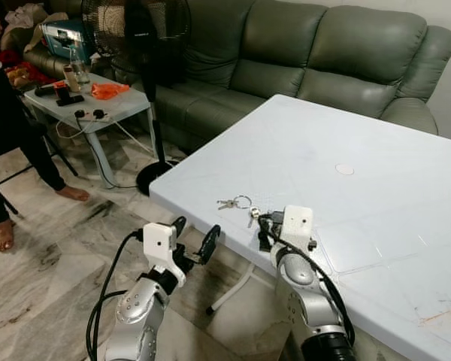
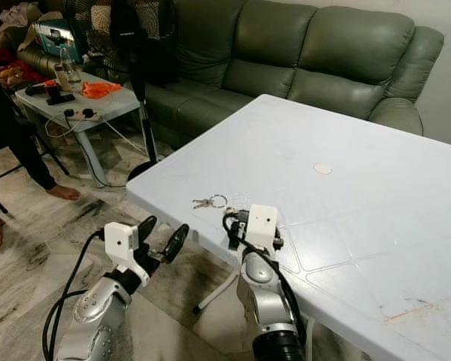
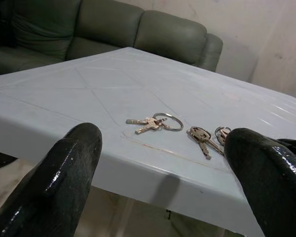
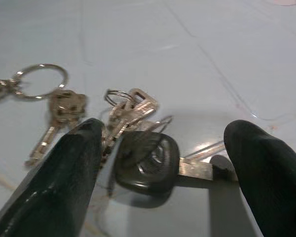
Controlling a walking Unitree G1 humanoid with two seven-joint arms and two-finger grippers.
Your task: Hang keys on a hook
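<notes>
White surface before a green sofa; keys lie near its front edge. Right hand open, fingers straddling them. Left hand open, off the edge.

text: none legible | fan hub label: too small to read
</notes>
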